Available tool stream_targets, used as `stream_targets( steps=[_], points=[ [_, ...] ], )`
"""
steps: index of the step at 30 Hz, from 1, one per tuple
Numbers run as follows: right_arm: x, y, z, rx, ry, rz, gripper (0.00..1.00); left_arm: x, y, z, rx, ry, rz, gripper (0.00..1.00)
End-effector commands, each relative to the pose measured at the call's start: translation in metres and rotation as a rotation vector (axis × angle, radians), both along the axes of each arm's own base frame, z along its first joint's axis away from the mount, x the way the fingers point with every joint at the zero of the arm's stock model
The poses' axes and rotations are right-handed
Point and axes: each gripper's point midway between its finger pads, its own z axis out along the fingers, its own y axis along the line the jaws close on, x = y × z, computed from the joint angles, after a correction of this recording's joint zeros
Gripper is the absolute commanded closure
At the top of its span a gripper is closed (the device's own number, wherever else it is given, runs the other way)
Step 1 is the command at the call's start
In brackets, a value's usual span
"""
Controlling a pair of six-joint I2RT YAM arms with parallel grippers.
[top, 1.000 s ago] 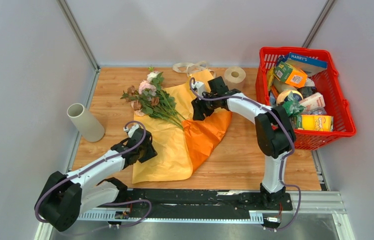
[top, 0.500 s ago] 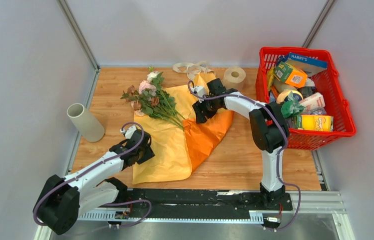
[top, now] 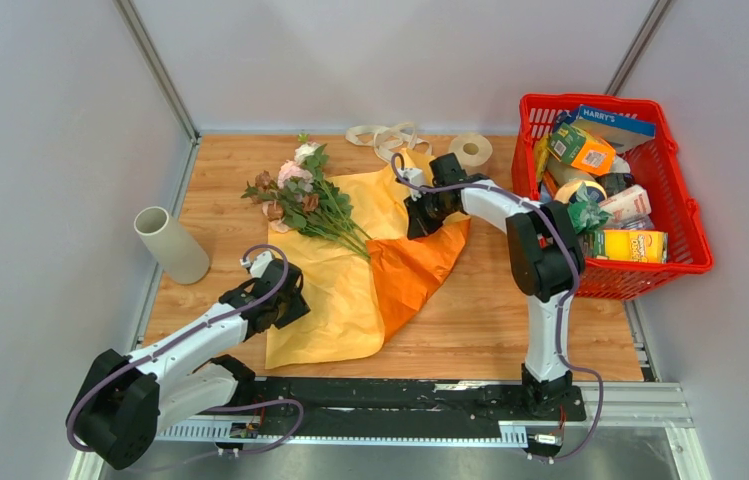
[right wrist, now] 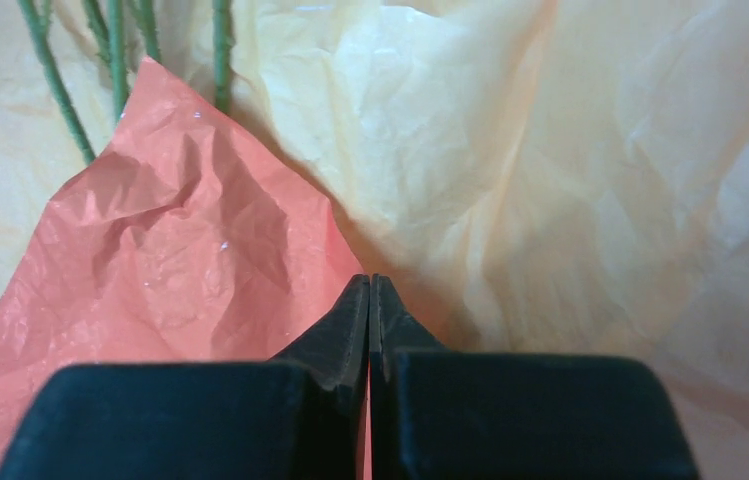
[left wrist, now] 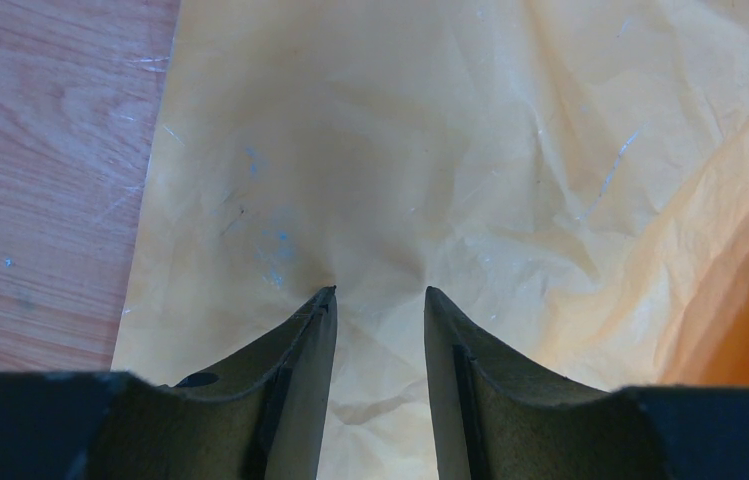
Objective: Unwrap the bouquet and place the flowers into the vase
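Right gripper (right wrist: 369, 285) is sitting with its fingers pressed tight together, tips down where the orange paper (right wrist: 180, 230) is meeting the yellow paper (right wrist: 550, 150). Whether a fold is caught between them I cannot tell. Left gripper (left wrist: 378, 295) is standing parted, tips hovering just over the yellow paper. The flowers (top: 300, 195) are lying on that paper, just beyond and left of the right fingertips. The vase (top: 170, 245) is sitting well off to the left gripper's left. Any pull now is risking dragging the stems along or tearing the paper. Only "HARRY'S" is showing readably, on a blue box (top: 615, 125) in the red basket (top: 688, 215) to the right gripper's right.
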Motion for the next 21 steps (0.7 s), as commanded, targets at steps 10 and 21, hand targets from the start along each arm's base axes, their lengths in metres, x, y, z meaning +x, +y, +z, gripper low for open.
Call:
stream_targets(
  steps=[10, 21],
  points=[
    [-0.023, 0.012, 0.059, 0.138, -0.09, 0.053, 1.0, -0.001, 0.01, 0.004, 0.069, 0.016, 0.001, 0.52],
    [-0.032, 0.013, 0.099, 0.237, -0.256, 0.086, 0.99, 0.039, -0.036, 0.074, -0.051, -0.139, -0.182, 0.52]
  ],
)
